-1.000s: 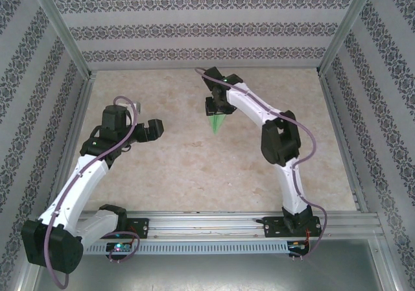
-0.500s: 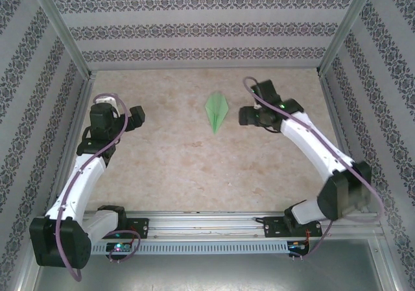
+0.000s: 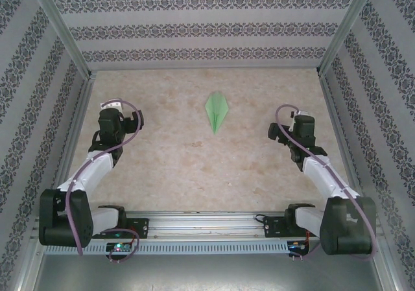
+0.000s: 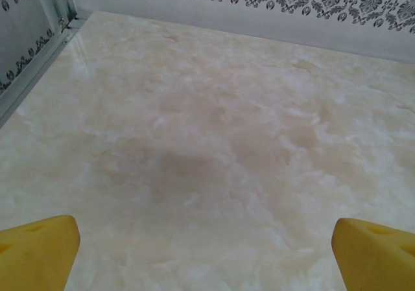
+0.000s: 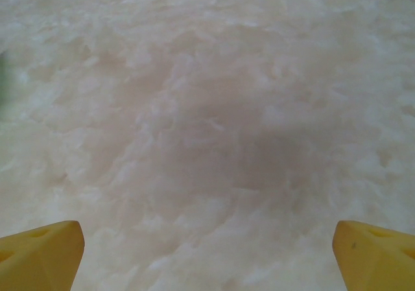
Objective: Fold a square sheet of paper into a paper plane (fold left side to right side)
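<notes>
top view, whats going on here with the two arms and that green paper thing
Nothing is being handled right now. The paper plane lies folded as a pointed dart on the table, toward the far middle, touched by neither arm. The left gripper and the right gripper both stand open and empty, one off to each side of it.

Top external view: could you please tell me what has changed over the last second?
The right gripper moved away from the light-green folded paper plane and withdrew to the right, jaws now open. The left gripper, open throughout, drew back leftward. The plane lies where it was left.
</notes>
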You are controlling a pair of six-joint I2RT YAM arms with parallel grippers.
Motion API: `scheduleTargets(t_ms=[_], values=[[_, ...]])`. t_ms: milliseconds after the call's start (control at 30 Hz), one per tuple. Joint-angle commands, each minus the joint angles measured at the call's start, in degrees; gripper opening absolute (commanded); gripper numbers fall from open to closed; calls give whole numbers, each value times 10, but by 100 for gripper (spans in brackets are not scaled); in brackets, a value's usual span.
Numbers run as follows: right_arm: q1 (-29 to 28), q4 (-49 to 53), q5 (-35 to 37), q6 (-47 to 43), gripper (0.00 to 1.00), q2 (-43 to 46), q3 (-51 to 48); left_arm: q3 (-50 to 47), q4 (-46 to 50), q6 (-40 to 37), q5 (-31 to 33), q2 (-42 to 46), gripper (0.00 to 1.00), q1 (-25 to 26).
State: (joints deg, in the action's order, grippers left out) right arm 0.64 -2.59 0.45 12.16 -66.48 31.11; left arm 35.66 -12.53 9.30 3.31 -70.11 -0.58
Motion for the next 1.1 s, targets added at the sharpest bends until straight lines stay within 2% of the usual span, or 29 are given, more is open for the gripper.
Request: scheduleTargets(t_ms=[0, 100, 367, 533, 700, 867, 1067], values=[[3, -214, -31, -63, 98, -36, -38, -34, -98, -36, 8, -25, 100, -9], [3, -317, -43, -75, 98, -75, -67, -55, -146, -48, -10, -56, 100, -9], [4, -474, -67, -110, 98, -129, -111, -82, -227, -72, -71, -115, 100, -9], [3, -565, -88, -110, 98, -212, -127, -119, -343, -91, -90, -156, 100, -10], [9, -511, -65, -96, 98, -212, -93, -141, -441, -99, -109, -216, 100, -9], [5, -514, -42, -95, 98, -212, -94, -127, -395, -90, -86, -207, 100, -9], [-2, -514, -30, -100, 98, -211, -95, -130, -405, -91, -81, -210, 100, -9]])
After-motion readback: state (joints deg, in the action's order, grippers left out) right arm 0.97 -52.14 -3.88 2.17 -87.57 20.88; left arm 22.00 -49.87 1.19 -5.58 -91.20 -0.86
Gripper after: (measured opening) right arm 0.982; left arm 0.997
